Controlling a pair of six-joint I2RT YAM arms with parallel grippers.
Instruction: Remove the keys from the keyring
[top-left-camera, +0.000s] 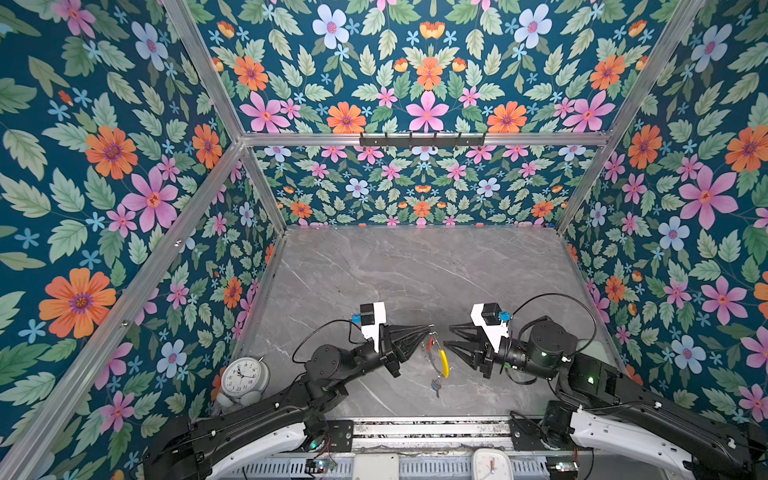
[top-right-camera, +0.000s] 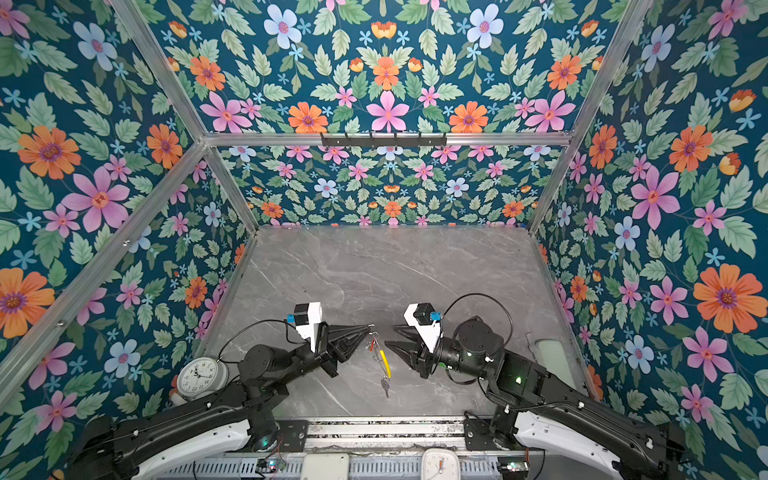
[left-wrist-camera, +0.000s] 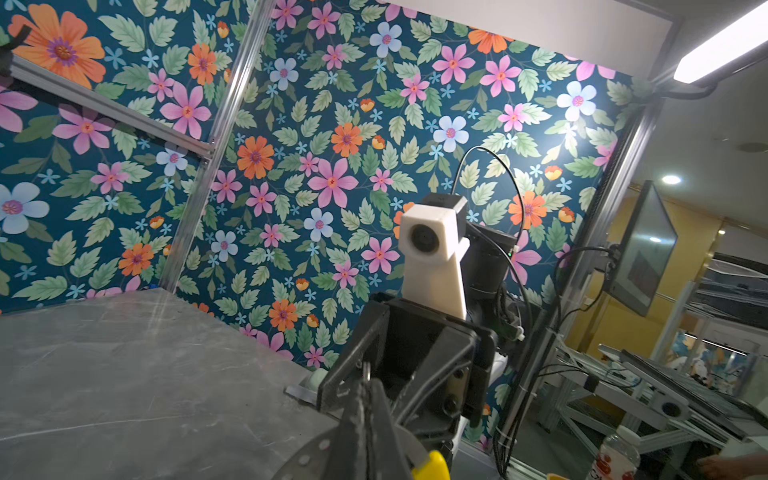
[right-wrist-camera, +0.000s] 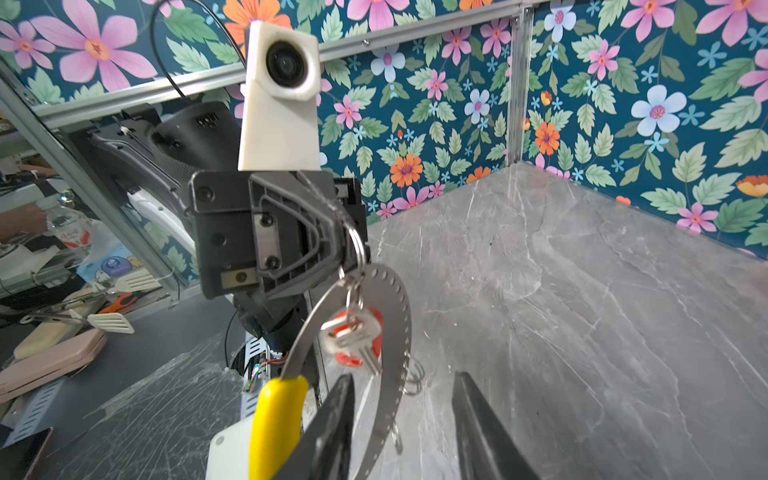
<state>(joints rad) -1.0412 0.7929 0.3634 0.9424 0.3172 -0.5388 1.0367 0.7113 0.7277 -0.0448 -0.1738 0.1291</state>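
In both top views my left gripper (top-left-camera: 428, 328) (top-right-camera: 369, 328) is shut on the top of the keyring (top-left-camera: 434, 361) (top-right-camera: 380, 365) and holds it above the grey table. The hoop hangs down with its yellow sleeve (top-left-camera: 444, 362) (top-right-camera: 385, 360). Of the keys, the red-tagged one (top-left-camera: 430, 344) (right-wrist-camera: 353, 336) hangs high on the hoop and the blue-tagged one (top-left-camera: 435, 385) (top-right-camera: 385, 387) at its bottom. My right gripper (top-left-camera: 448, 335) (right-wrist-camera: 403, 428) is open just right of the hoop. In the right wrist view the perforated band (right-wrist-camera: 399, 324) runs between its fingers.
A round white alarm clock (top-left-camera: 245, 376) stands at the table's left front corner. A black hook rail (top-left-camera: 422, 139) is mounted on the back frame. The marble tabletop (top-left-camera: 415, 270) is enclosed by floral walls on three sides. Another white clock (top-left-camera: 492, 465) lies beyond the front edge.
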